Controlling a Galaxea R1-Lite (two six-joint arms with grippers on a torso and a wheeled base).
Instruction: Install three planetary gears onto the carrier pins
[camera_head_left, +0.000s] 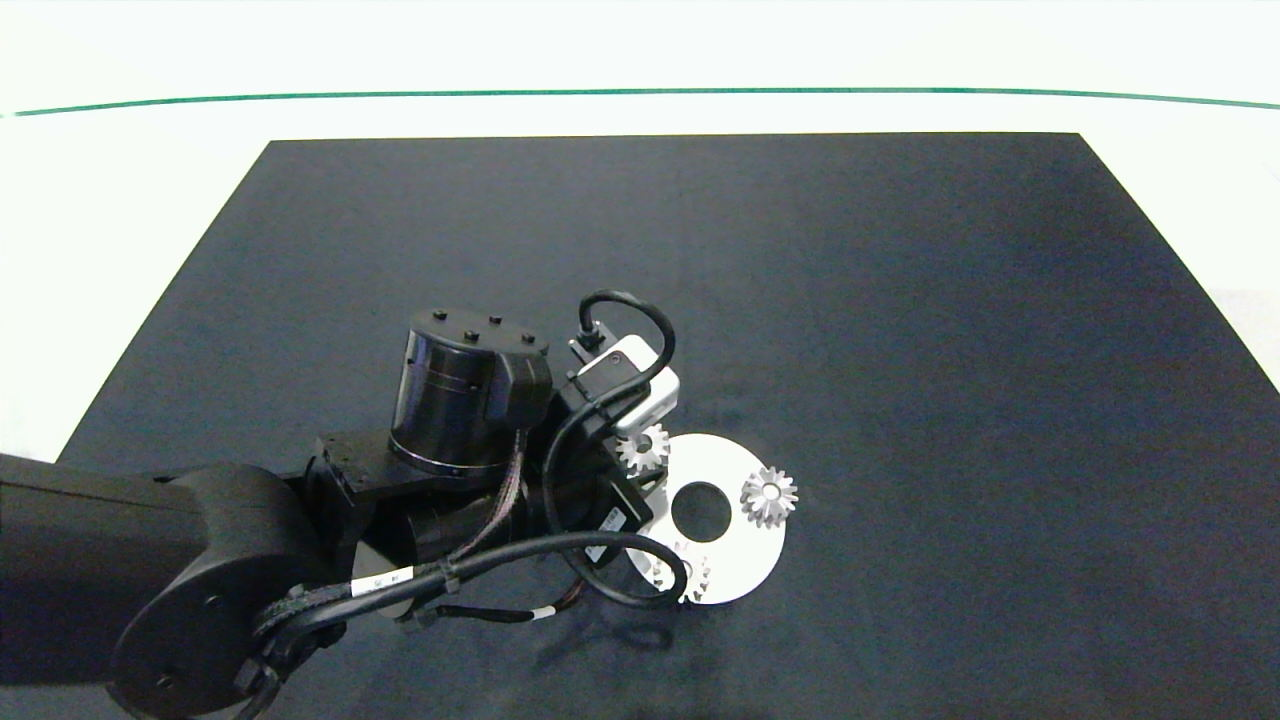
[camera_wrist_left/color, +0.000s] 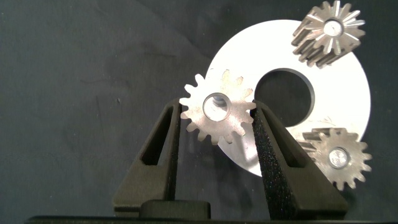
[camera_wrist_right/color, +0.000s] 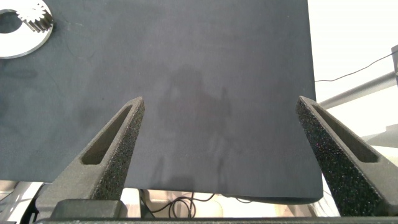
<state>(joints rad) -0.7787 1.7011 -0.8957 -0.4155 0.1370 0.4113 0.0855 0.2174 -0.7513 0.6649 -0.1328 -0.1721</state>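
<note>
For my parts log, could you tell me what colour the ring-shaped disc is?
White disc, clearest in the left wrist view.

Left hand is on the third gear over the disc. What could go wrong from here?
1. The left hand grips the third gear by its teeth at the white disc's edge; I can't tell if it's fully down on its pin, so releasing may leave it cocked.
2. The two seated gears sit close; withdrawing fingers could nudge the nearer one or shift the disc.

No text, label, brand or number can be read on anything in view.
</note>
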